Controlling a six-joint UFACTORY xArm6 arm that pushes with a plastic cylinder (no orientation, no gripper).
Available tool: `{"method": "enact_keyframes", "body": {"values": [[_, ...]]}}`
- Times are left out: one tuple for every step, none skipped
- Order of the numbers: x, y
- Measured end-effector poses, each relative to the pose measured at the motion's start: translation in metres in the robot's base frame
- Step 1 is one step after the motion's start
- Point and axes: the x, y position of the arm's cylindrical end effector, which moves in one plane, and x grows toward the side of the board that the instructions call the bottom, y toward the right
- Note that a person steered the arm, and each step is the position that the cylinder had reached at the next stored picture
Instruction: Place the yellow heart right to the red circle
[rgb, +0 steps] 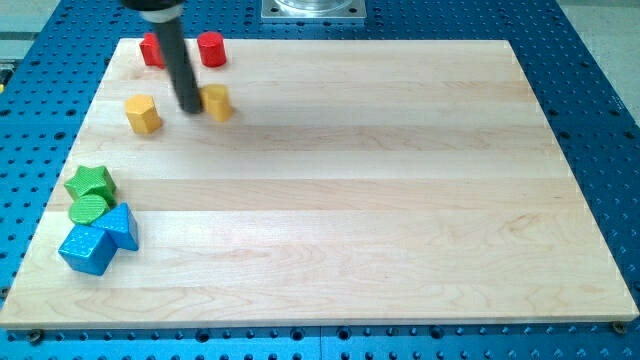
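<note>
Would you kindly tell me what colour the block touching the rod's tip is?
Yellow block, beside my tip; camera view.

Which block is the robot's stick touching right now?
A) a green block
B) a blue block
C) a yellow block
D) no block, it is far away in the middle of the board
C: my tip sits against the view's left side of a yellow block near the view's top left, just below the red circle, while the blue and green blocks lie far off at the lower left.
</note>
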Motion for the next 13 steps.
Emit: {"method": "enact_keyframes", "body": {"values": [[0.024, -0.008], [0.050, 0.030], [-0.005, 0.046], [-0.025, 0.051], [-0.060, 0.040], [-0.070, 0.050], [-0.079, 0.050], [-0.083, 0.061], [-0.053, 0.062], [0.063, 0.029], [0.121, -0.087], [0.094, -0.130], [0.055, -0.130]]}}
